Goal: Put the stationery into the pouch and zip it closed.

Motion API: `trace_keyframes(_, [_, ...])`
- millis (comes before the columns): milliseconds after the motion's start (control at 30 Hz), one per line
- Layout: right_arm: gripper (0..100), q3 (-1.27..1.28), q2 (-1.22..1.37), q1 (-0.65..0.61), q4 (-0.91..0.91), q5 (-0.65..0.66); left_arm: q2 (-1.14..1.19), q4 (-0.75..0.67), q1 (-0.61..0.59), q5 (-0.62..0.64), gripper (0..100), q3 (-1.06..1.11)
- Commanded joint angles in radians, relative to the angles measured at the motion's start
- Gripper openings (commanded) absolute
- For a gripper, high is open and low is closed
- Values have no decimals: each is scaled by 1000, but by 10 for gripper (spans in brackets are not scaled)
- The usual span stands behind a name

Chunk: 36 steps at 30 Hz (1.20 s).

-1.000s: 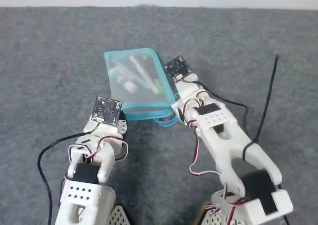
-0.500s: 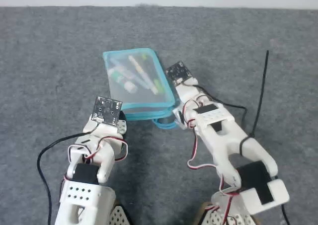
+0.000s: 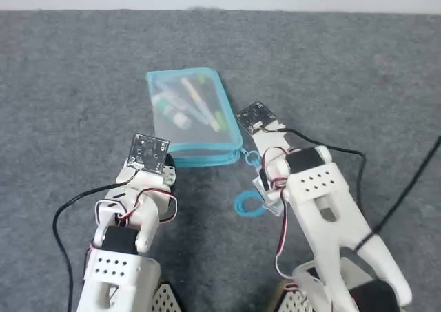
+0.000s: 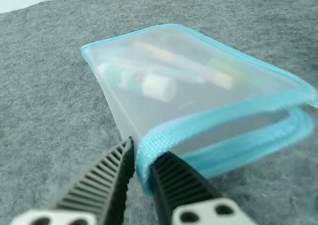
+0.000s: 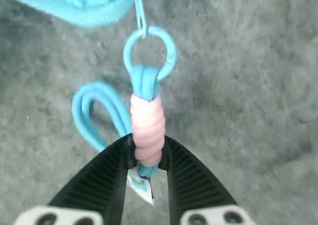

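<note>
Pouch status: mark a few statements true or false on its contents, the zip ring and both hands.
1. Stationery sits inside the translucent turquoise-trimmed pouch. True.
2. The left hand hangs open beside the pouch. False: it is shut on the pouch's near corner.
3. The right hand grips the pink ribbed sleeve on the blue cord loop. True.
4. The turquoise ring lies detached from the pouch. False: a thin link joins it to the pouch's edge.
</note>
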Motion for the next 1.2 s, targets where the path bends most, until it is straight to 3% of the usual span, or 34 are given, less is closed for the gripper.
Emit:
trace_keyframes(0, [45, -8, -81, -21, 41, 61, -25, -31, -2, -3, 11, -22])
trace_keyframes(233, [214, 31, -153, -105, -2, 80, -25, -31, -2, -3, 11, -22])
trace_keyframes(500, [206, 40, -125, -130, -220, 71, -25, -31, -2, -3, 11, -22])
trace_keyframes(833, [206, 38, 200, -127, -489, 71, -25, -31, -2, -3, 11, -22])
trace_keyframes(1167, [204, 35, 369, -71, -766, 78, -25, -31, 0, -3, 11, -22])
